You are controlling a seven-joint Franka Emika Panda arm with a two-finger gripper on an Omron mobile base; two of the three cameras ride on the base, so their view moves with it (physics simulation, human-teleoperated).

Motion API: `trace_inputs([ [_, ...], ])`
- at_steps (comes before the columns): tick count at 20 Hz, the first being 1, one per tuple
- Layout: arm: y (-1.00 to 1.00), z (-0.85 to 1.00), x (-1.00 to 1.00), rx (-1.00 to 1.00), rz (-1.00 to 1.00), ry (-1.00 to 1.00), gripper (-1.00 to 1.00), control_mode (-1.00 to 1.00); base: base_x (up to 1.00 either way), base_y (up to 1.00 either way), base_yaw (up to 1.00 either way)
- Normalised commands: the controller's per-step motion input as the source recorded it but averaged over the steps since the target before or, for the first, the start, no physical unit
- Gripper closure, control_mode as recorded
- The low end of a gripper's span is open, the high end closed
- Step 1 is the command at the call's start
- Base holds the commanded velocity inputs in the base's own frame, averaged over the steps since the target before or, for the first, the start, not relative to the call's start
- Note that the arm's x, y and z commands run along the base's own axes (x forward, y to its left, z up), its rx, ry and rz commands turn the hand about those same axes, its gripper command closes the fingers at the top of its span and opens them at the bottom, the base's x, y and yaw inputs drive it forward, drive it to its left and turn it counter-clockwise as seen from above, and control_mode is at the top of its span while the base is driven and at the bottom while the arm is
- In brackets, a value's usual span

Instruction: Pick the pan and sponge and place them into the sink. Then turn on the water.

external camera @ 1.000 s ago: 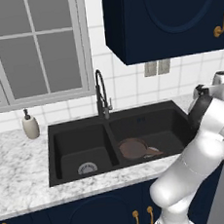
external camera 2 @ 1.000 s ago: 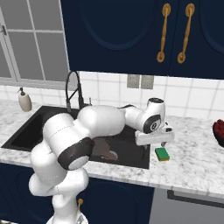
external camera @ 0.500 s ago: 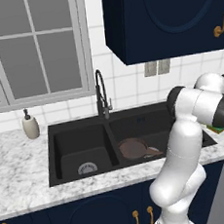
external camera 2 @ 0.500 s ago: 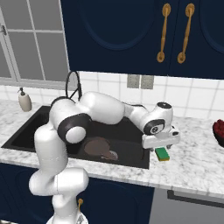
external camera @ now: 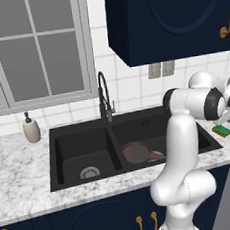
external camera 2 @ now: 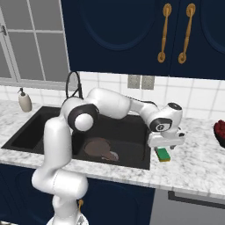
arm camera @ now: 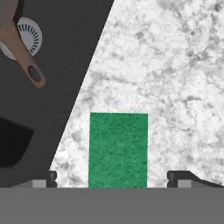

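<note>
The dark reddish-brown pan [external camera: 136, 152] [external camera 2: 97, 148] lies in the right basin of the black sink [external camera: 80, 146] [external camera 2: 39, 127]. Its handle [arm camera: 30, 72] points towards the counter. The green sponge [external camera: 221, 131] [external camera 2: 163, 154] [arm camera: 118, 148] rests on the marble counter just right of the sink's edge. My gripper [external camera 2: 164, 148] [external camera: 227, 121] [arm camera: 116, 177] hovers right above the sponge, open, with one fingertip [arm camera: 43, 179] on each side of it and not touching it. No water runs from the black gooseneck faucet [external camera: 104, 95] [external camera 2: 74, 83].
A beige soap dispenser [external camera: 31, 130] [external camera 2: 24, 101] stands at the sink's back left. Something dark red [external camera 2: 219, 132] sits at the counter's far right. Navy wall cabinets [external camera 2: 132, 35] hang overhead. My arm arches across the right basin.
The arm's elbow has swung out across the sink and the hand has sunk a little over the sponge. The jaws stay wide, and the pan and sponge have not moved.
</note>
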Motion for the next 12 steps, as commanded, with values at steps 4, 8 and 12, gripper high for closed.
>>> trace_inputs([
  [4, 0.00, -0.45, 0.00, 0.00, 0.00, 0.00, -1.00, -1.00, 0.00, 0.00, 0.00],
  [8, 0.07, -0.46, 0.00, 0.00, 0.00, 0.00, -1.00, -1.00, 0.00, 0.00, 0.00],
  [12, 0.14, -0.31, 0.00, 0.00, 0.00, 0.00, -1.00, -1.00, 0.00, 0.00, 0.00],
])
